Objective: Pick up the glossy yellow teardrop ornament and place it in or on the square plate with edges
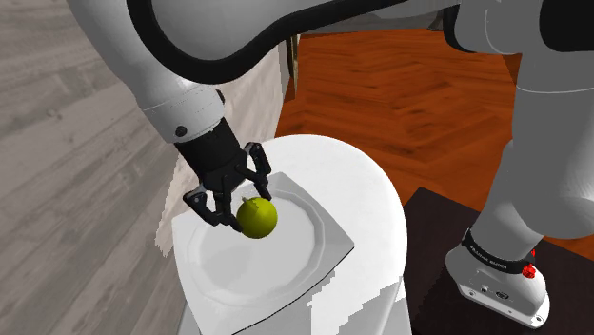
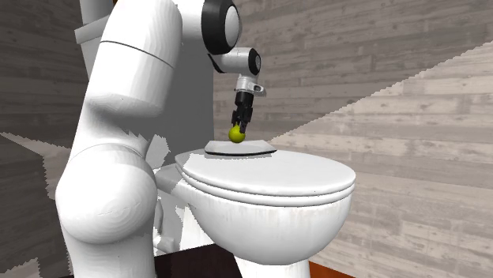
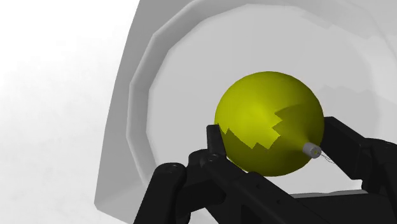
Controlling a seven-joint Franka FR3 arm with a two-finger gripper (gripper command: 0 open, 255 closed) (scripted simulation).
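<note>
**Well, only the let-go was left**

Shoulder view first. The claw [image 1: 246, 204] reached in from the upper left, and the ornament [image 1: 259, 221], yellow and glossy, sat right at its fingertips with one black finger on each side. Beneath lay the plate [image 1: 314, 243], square and white with a raised edge, set on the toilet lid [image 1: 376, 186]. The ornament was over the plate's well, nearer its middle than any edge.

Over to the second exterior view. The claw [image 2: 239, 125] pointed almost straight down, with the ornament [image 2: 236, 136] at its tip, very low above the plate [image 2: 259, 148]. From there I could not tell whether it touched the plate or hung just clear.

Then the wrist view, and this was the telling one. The claw [image 3: 272, 130] pinched the ornament [image 3: 257, 118], with both fingers pressed against its flanks and no gap on either side. The small grey cap [image 3: 311, 150] pointed sideways, close by one finger. So the long axis ran roughly across the claw, not along it. The plate's rim [image 3: 137, 95] curved around behind the ball.

My read was that the plate lay dead ahead along the fingers, with the ornament between the two. The coming move looked like a short lowering at most, then spreading the fingers. A round body could roll on release, though the raised edge should have caught it.
</note>
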